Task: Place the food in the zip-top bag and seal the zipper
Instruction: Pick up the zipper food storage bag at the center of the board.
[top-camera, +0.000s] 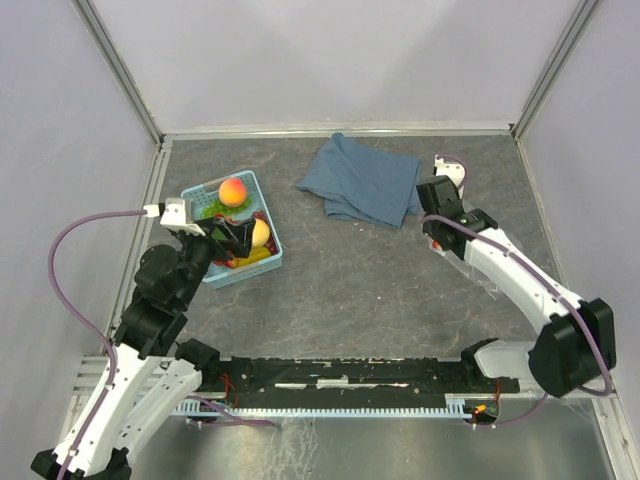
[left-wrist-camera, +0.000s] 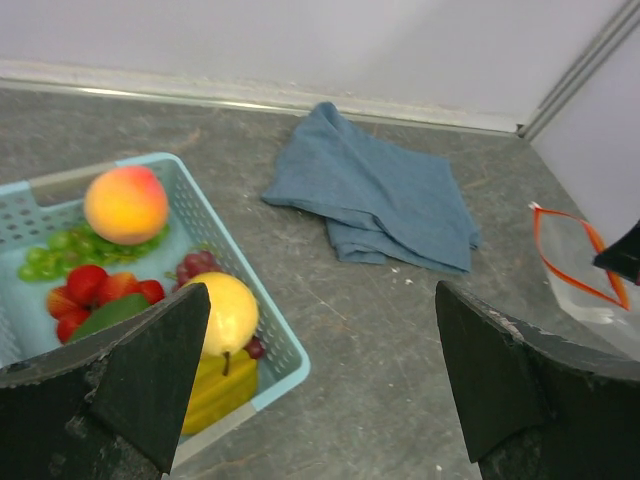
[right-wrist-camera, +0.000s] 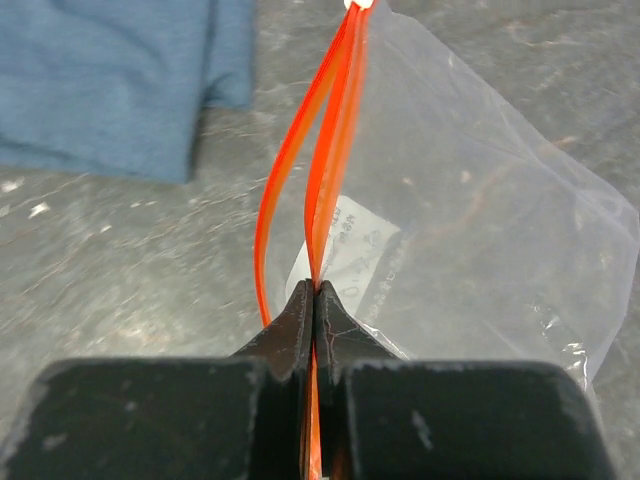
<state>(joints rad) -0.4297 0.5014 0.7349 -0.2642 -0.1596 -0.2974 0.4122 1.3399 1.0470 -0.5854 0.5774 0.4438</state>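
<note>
Grey worktop, walled on three sides. A folded blue cloth lies near the far edge, between the two arms. A light blue plastic basket stands on the left side, well apart from the cloth.

The clear zip-top bag lies on the right side, beside the cloth's right end, with its mouth slightly parted. The left tool is poised over the basket, its fingers spread wide and holding nothing. The right tool is pressed together, pinching the bag's mouth edge.

All the food is in the basket:
- a peach
- a pear
- a banana
- strawberries
- dark red grapes
- green pieces

The red-orange zipper runs from the pinch point away along the bag's mouth, its two strands bowed apart.
</note>
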